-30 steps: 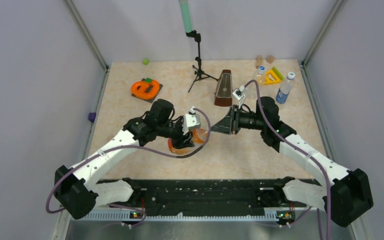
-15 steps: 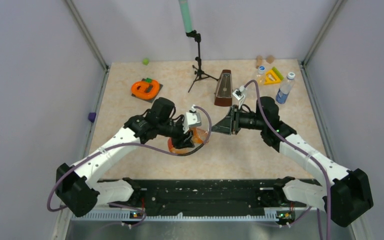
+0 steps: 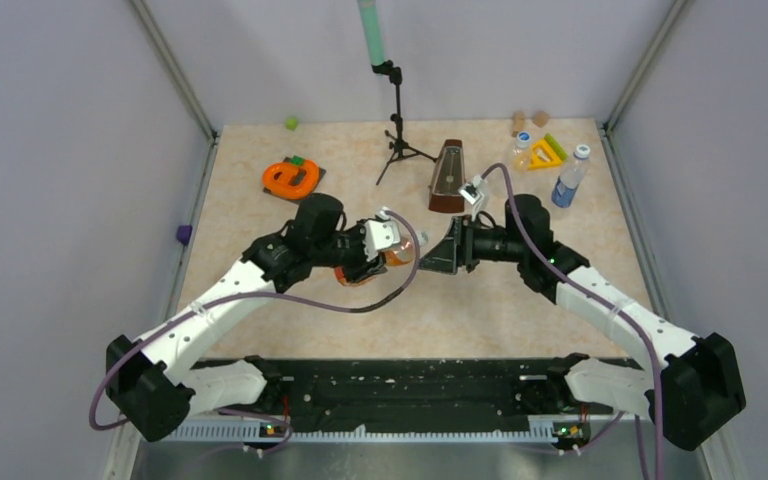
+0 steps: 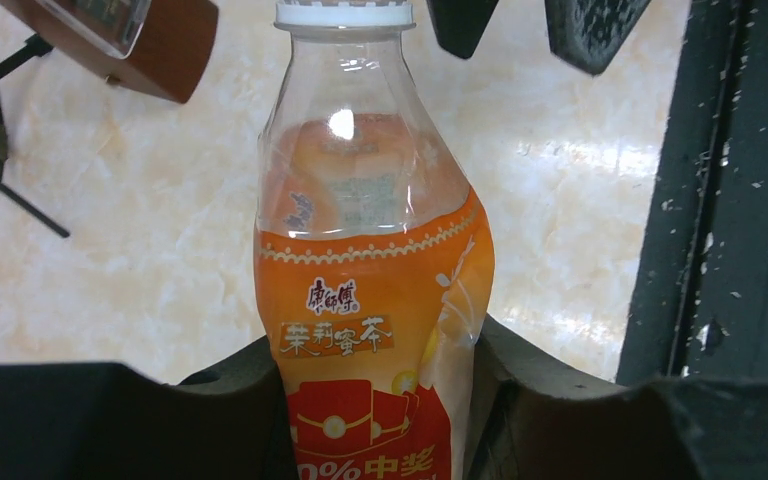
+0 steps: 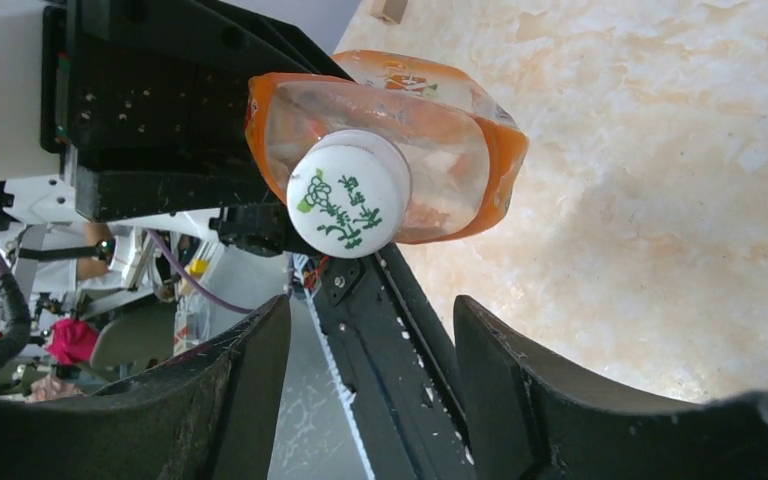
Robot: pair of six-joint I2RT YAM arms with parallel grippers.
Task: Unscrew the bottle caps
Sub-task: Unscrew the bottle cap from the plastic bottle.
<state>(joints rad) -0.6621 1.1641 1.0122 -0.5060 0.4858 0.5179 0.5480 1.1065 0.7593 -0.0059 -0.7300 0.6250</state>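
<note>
My left gripper (image 4: 375,372) is shut on the lower body of the squat orange bottle (image 4: 375,300), holding it off the table with its neck aimed at my right gripper (image 3: 442,250). Its white cap (image 5: 349,208) sits on the neck, printed face toward the right wrist camera. The right gripper (image 5: 370,335) is open, its fingers (image 4: 590,30) just short of the cap and not touching it. At the back right stand a clear bottle with a blue label (image 3: 569,178) and white cap (image 3: 582,152), and a plain clear bottle (image 3: 521,150) with a blue cap (image 3: 524,138).
A brown metronome (image 3: 448,176) stands just behind the two grippers. A black tripod stand (image 3: 397,130) is at the back centre, an orange ring-shaped object (image 3: 291,178) at the back left. A yellow triangle (image 3: 545,155) and wooden blocks (image 3: 530,120) lie by the far bottles.
The right gripper has opened. The left arm has raised the orange bottle and swung it up toward the right gripper.
</note>
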